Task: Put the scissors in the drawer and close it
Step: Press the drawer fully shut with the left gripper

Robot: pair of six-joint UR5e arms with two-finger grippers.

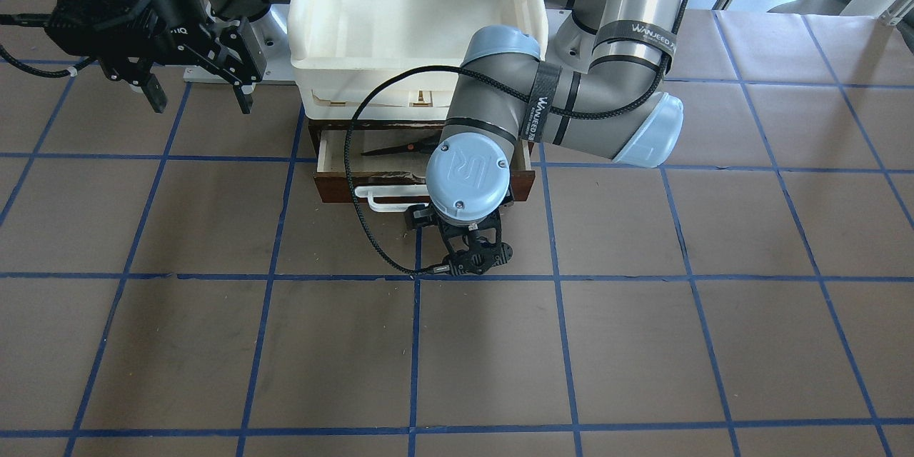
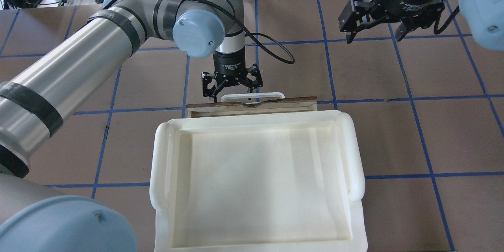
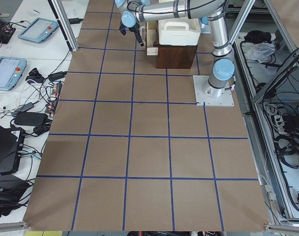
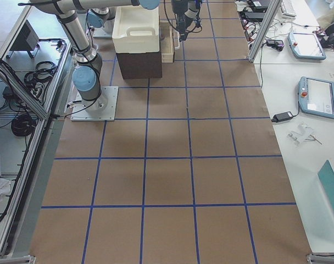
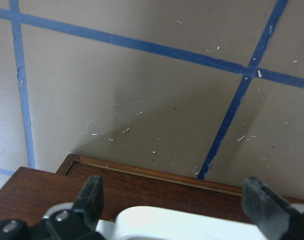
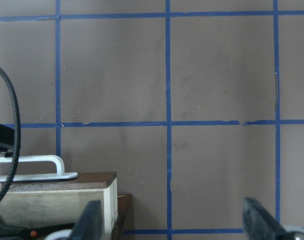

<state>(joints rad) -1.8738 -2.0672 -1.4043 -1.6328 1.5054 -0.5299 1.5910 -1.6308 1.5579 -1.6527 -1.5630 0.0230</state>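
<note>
The drawer (image 1: 335, 189) stands partly open under the cream trays, its pale inside showing. The scissors (image 1: 403, 148) lie inside it, blades pointing to the view's left; their orange dot also shows in the right wrist view (image 6: 34, 233). My left gripper (image 2: 233, 91) is open and hangs right at the drawer's white bar handle (image 2: 252, 95). In the left wrist view the handle (image 5: 182, 225) lies between the fingers (image 5: 92, 197); I cannot tell whether they touch it. My right gripper (image 2: 374, 36) is open and empty, raised off to the side.
A cream-white plastic tray stack (image 2: 161, 165) sits on top of the dark cabinet (image 3: 175, 56) that houses the drawer. The left arm's black cable (image 1: 357, 178) loops in front of the drawer. Brown table with blue tape grid (image 1: 643, 343) lies all around.
</note>
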